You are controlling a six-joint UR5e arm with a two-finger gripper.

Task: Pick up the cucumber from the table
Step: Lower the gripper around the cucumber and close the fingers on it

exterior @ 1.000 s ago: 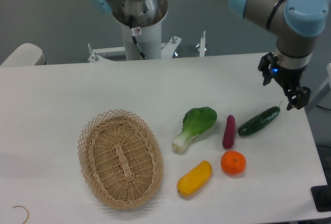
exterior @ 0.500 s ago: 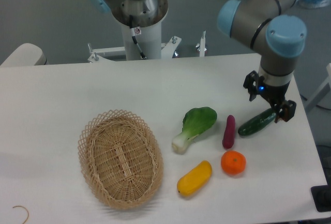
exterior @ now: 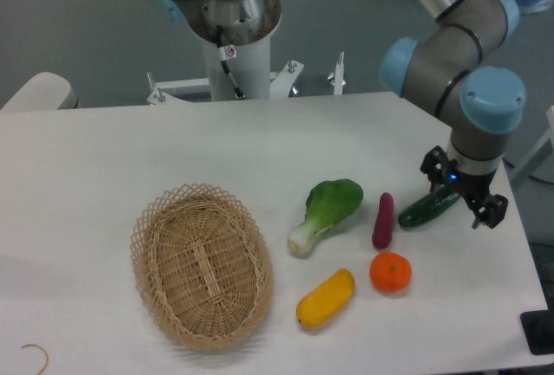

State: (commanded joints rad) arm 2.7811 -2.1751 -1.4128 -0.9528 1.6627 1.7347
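Black two-finger gripper over the dark green glossy cucumber.
Your cucumber lies on the white table beside the slim purple vegetable (jaws spread; contact unclear).

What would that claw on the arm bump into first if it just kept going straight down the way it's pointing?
Most likely the cucumber. The gripper points down with its fingers spread over the cucumber's stem end. Depth is hard to judge from this one view, so it might reach the white table first.
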